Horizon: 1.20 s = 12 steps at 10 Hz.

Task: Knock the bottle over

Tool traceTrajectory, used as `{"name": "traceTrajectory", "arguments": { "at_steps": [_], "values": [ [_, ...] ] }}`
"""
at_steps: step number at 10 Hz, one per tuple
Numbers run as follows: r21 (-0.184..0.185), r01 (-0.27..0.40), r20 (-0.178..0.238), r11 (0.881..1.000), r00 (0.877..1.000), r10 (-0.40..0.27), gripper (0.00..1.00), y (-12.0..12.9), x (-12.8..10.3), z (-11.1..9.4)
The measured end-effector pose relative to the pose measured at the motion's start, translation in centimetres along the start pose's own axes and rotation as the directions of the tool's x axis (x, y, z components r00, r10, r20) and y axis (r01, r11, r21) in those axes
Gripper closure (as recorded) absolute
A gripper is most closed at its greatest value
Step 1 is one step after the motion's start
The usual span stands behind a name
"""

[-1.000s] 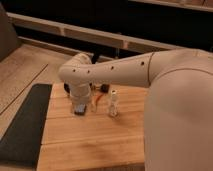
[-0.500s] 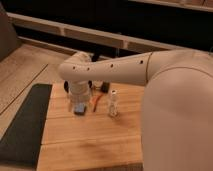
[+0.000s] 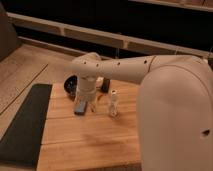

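End effector [image 3: 83, 98]: hangs below the wrist of the white perforated robot arm [image 3: 117, 67], pointing down at the light wooden plank tabletop [image 3: 85, 145]. It sits over the far-left part of the tabletop, closer to the far edge than to the near edge. How far it is open cannot be told, but it has hold of nothing.

At its tip: a flat blue-grey rectangular block [image 3: 80, 108] lies flat on the wood. Contact between the block and the end effector cannot be told.

To the right of the end effector: a small slim clear plastic bottle with a pale cap [image 3: 114, 103] stands upright on the tabletop. It is apart from the end effector, with a strip of wood between them. It is in the far half of the tabletop, near where the robot's bulky white body [image 3: 175, 115] hides the right edge.

Behind the end effector, towards the far-left corner: a round black pan [image 3: 71, 88], partly covered by the wrist.

Behind the bottle, at the far edge: a small dark object [image 3: 105, 85], kind not discernible.

The arm runs from the white body leftward above the far edge, then bends downward.

Along the left edge: a dark rectangular mat [image 3: 22, 125], lying flat just beside the wood.
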Motion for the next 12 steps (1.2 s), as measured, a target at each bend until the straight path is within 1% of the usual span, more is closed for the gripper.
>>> {"name": "traceTrajectory", "arguments": {
  "at_steps": [1,2,3,4,5,6,8,10,11,12],
  "values": [
    [0.045,-0.007,-0.023,0.999,1.0,0.008,0.35,-1.4,0.2,0.1],
    [0.077,0.003,-0.042,0.997,0.999,0.0,0.35,-2.1,0.5,0.1],
    [0.138,0.035,-0.071,0.99,0.997,-0.026,0.35,-3.2,0.9,0.2],
    [0.183,0.068,-0.089,0.981,0.995,-0.053,0.35,-4.0,0.9,0.3],
    [0.238,0.114,-0.11,0.965,0.99,-0.09,0.35,-5.0,0.6,0.2],
    [0.264,0.145,-0.118,0.954,0.986,-0.117,0.35,-5.5,0.0,0.1],
    [0.281,0.185,-0.12,0.942,0.98,-0.157,0.35,-6.3,-1.3,-0.1],
    [0.277,0.203,-0.123,0.939,0.977,-0.175,0.35,-7.2,-2.1,-0.2],
    [0.281,0.212,-0.136,0.936,0.974,-0.179,0.35,-8.0,-2.4,0.0],
    [0.29,0.227,-0.167,0.93,0.969,-0.184,0.35,-9.1,-2.5,0.5]
  ]
}}
